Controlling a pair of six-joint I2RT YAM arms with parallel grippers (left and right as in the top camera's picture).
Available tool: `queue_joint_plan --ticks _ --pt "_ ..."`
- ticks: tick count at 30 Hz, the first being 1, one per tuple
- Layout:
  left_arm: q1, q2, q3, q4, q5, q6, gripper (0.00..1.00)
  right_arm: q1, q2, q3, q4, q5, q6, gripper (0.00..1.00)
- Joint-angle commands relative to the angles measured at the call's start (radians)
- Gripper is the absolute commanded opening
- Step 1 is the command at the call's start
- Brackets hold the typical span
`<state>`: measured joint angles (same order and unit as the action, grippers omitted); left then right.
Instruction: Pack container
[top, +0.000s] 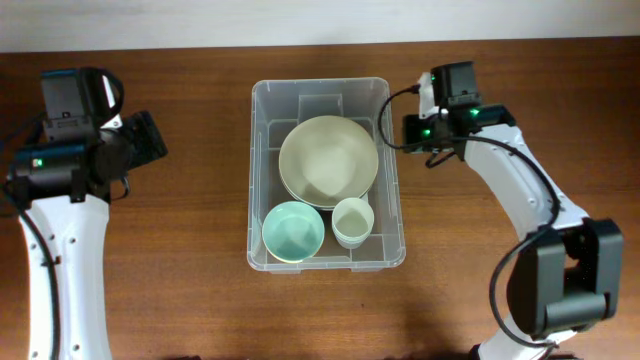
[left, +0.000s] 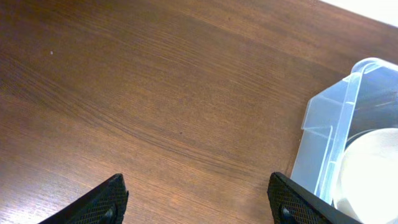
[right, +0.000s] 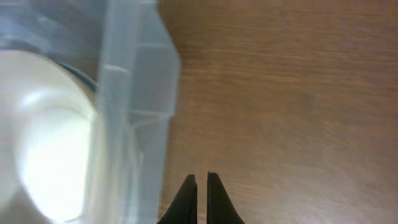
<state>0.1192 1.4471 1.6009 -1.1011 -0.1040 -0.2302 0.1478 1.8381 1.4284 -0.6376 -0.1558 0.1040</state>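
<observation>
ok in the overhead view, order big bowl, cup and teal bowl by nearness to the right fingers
1. big bowl, back of tub, closest to the right fingers
2. cup, front right
3. teal bowl, front left

Mid-table, tub (top: 256, 180) with floor largely taken: big bowl (top: 328, 160) across the far half, teal bowl (top: 293, 231) at near left, cup (top: 352, 221) at near right, the two small ones touching or nearly so. Free inside only along a narrow far strip behind the big bowl and in slim gaps at the walls. Way in from above unobstructed. Bare table (top: 190, 290) wide on the left, between tub and left gripper (left: 199, 205), jaws spread over plain wood. On the right, right gripper (right: 201, 186) pinched together just beside the tub's wall; clearance there apparently slight, the wrist view too blurred to settle it. More bare wood along the near edge, between the two arms.
</observation>
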Motion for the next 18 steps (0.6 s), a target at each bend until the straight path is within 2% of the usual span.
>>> queue_joint_plan --ticks 1,9,18 --pt "0.003 0.018 0.006 -0.003 0.011 0.0 0.74 0.008 0.008 0.008 0.027 -0.142 -0.027 0.04" --pt "0.003 0.024 0.006 -0.003 0.011 0.0 0.74 0.008 0.008 0.008 0.034 -0.252 -0.068 0.04" --pt "0.003 0.024 0.006 -0.003 0.011 0.0 0.74 0.008 0.008 0.008 0.024 -0.278 -0.101 0.04"
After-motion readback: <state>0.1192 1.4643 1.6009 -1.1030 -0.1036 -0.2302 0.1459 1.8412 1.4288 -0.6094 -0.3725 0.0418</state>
